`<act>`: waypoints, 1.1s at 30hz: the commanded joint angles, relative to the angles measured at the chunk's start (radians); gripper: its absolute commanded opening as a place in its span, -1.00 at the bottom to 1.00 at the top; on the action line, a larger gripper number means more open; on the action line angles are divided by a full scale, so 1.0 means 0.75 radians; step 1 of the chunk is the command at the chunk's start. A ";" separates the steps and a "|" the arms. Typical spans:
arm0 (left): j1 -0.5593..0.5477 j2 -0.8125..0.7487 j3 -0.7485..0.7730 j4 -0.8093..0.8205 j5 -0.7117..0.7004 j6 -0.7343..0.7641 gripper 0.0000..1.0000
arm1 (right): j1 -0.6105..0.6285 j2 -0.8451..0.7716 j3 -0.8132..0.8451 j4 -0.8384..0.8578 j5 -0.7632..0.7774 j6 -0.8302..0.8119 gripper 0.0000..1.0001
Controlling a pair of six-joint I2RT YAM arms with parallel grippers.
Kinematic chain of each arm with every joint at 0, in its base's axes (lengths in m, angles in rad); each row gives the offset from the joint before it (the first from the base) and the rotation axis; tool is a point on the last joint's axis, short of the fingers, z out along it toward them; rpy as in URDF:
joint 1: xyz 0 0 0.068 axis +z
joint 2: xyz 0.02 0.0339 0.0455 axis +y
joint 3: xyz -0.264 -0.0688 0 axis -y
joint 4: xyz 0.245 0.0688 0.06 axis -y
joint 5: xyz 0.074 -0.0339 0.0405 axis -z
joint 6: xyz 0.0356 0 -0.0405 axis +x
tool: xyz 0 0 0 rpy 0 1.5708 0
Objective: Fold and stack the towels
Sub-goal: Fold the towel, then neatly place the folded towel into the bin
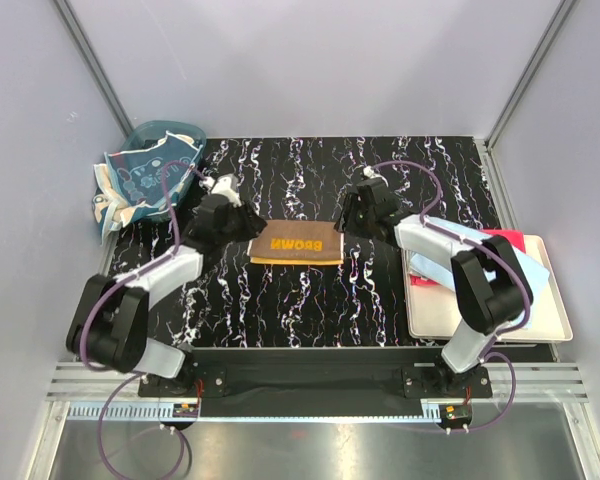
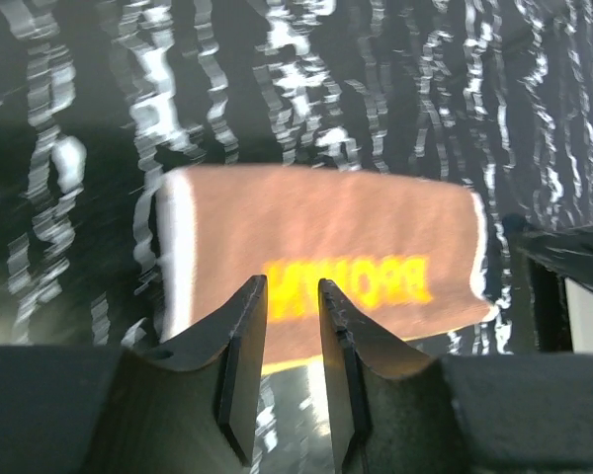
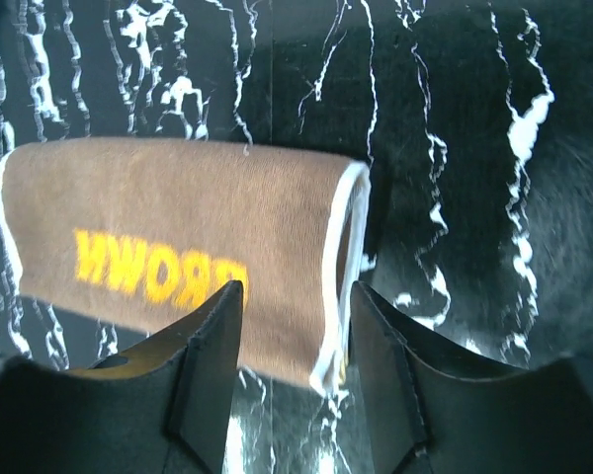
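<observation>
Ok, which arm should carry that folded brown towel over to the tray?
Right, I'd say. The right hand sits open at the right end of the brown towel, and the cream tray holding other towels lies on that side. The left hand would have to reach across.

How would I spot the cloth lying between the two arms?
At the middle of the black marbled table, between the two arms, lies one folded towel. It is brown with yellow letters, unlike the blue cloth and red cloth on the right-hand tray.

We see a towel [image 1: 296, 243] of soft, fuzzy brown cloth, a table [image 1: 310, 310] that is black, smooth and shiny, and a smooth cream tray [image 1: 545, 318].
</observation>
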 commanded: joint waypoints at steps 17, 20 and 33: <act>-0.324 0.475 0.084 0.265 0.038 -0.075 -0.44 | 0.000 0.221 0.066 0.024 0.002 0.039 0.29; -0.324 0.477 0.077 0.263 0.028 -0.075 -0.45 | 0.002 0.231 0.054 0.057 -0.036 0.053 0.29; -0.344 0.483 0.067 0.265 0.020 -0.096 -0.46 | 0.016 0.292 0.025 0.084 -0.047 0.092 -0.04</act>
